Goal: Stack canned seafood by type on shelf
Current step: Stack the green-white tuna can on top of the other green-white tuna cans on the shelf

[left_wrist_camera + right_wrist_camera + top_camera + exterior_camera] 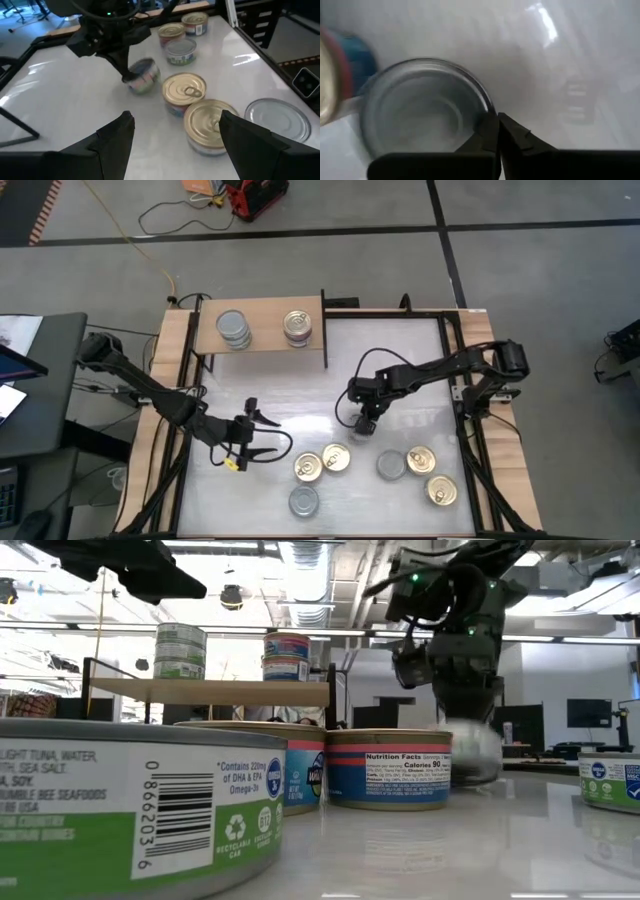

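While pinched shut beside a tipped tin (142, 76), missing it: right gripper (497, 131). Next: reopen, regrip, carry to shelf (262, 337). Left gripper (175, 137) spread wide, idle.

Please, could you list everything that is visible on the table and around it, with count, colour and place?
table: one, white, centre.
shelf: one, light wood, far edge of the table.
silver-lidded stack: three tins, shelf's left.
second stack: two tins, shelf's right.
gold-lidded tins: four, near side of the table.
silver-lidded tins: two, among the gold ones.
tilted tin: one, grey lid, mid-table.
red box: one, on the floor beyond.
left end effector: open, empty, near left.
right end effector: shut, at the tilted tin's rim.
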`<state>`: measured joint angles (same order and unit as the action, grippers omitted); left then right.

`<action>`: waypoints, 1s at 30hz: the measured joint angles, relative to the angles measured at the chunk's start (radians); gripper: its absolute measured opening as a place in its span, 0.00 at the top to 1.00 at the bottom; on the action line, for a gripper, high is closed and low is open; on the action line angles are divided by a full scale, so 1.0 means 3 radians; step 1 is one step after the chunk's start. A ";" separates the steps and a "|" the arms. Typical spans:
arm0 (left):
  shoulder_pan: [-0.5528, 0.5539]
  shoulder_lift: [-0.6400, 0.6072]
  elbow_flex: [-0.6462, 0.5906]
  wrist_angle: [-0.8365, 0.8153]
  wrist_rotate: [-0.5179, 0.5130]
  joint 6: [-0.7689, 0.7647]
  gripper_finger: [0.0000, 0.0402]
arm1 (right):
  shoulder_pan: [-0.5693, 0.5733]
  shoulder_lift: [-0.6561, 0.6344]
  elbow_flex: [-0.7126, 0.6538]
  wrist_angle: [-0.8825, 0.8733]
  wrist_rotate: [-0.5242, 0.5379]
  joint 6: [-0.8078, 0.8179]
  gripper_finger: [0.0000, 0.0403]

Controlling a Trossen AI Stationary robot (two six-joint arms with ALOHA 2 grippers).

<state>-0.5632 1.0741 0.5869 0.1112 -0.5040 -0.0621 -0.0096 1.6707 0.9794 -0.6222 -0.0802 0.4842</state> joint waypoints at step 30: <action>-0.0019 0.0018 0.0000 -0.0407 -0.0075 -0.0287 0.31 | 0.0639 -0.0919 0.0218 -0.0978 0.0598 0.0319 0.20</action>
<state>-0.5690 1.0794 0.5869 -0.0109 -0.5264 -0.1483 0.1822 1.3951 1.0447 -0.9157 0.0991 0.5798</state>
